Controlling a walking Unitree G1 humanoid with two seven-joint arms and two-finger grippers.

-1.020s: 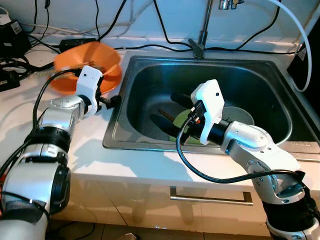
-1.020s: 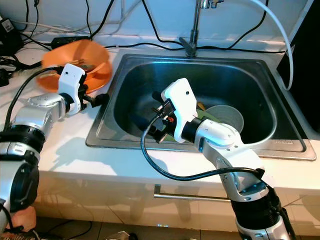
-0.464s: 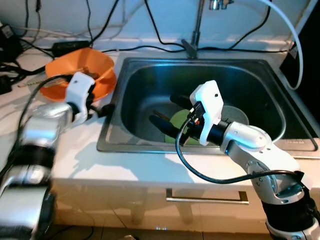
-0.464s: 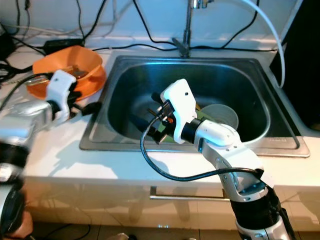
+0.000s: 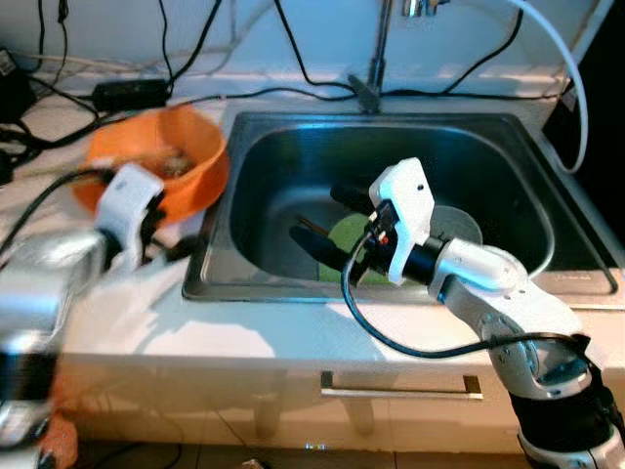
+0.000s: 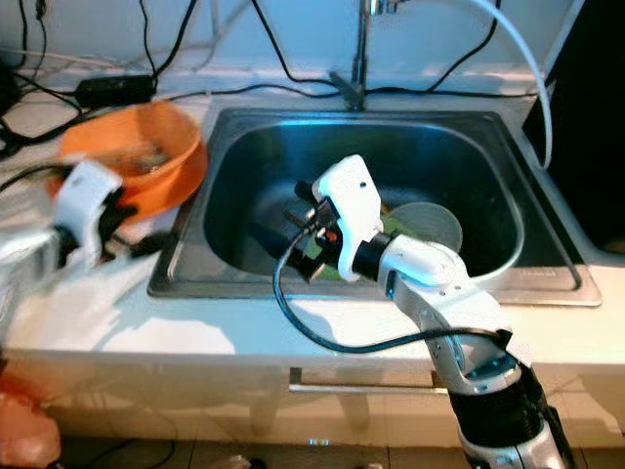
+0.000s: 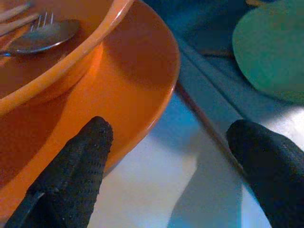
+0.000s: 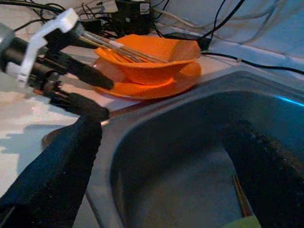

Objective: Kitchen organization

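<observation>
So the orange bowl sits on an orange plate on the table, just left of the sink, with a fork and some other utensils lying in it. The left gripper hovers right beside the plate's rim, jaws spread and empty, kinda blurry in the head views. The right gripper hangs above the sink, jaws spread wide too, over a green plate, with a grey bowl next to that.
</observation>
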